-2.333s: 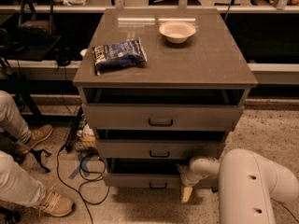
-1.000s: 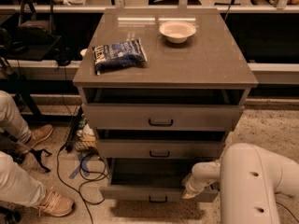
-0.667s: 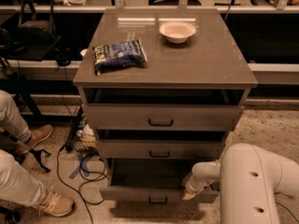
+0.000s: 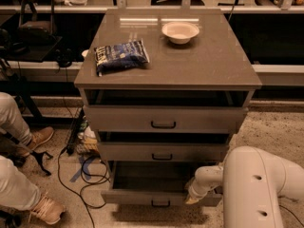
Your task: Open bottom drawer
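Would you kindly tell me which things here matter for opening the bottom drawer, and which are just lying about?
For the job:
- bottom drawer, already pulled partly out
- its handle
- the tool, at the right end of that drawer's front

Just lying about:
- blue bag and bowl on the cabinet top
- top drawer and middle drawer

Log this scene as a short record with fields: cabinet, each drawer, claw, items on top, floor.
cabinet: grey-brown, three drawers
bottom drawer: pulled out, dark inside showing
middle drawer: less far out than the bottom one
top drawer: less far out than the bottom one
claw: low, at the bottom drawer's right front corner
on top: blue bag at left, bowl toward the rear
floor, left: person in light trousers, cables
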Robot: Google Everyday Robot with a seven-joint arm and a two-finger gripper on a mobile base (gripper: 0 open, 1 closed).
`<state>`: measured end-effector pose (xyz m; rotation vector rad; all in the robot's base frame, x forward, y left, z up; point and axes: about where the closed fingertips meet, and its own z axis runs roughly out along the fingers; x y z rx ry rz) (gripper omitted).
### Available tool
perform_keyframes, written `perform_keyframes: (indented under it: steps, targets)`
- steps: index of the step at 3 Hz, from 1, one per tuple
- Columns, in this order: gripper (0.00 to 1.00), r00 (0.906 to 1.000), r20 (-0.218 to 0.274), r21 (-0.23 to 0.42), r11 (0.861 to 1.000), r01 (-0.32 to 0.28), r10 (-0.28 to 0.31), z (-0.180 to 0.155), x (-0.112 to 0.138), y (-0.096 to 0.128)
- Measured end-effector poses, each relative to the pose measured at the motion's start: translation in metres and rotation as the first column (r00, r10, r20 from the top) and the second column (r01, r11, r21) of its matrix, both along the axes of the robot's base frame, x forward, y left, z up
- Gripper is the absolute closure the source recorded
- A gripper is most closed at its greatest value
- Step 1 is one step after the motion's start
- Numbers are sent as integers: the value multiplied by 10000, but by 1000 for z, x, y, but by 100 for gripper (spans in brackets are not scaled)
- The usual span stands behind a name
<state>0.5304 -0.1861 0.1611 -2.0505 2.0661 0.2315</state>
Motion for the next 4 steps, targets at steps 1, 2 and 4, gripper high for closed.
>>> perform_keyframes:
  steps: [1, 2, 4]
  targets:
    - [1, 10000, -35, -32, 10000, -25, 25, -1, -1, 1]
    - [0, 9984, -272, -225, 9985, -498, 492, 4, -22, 2]
    - [25, 9956, -615, -326, 9968, -727, 706, 11, -59, -3]
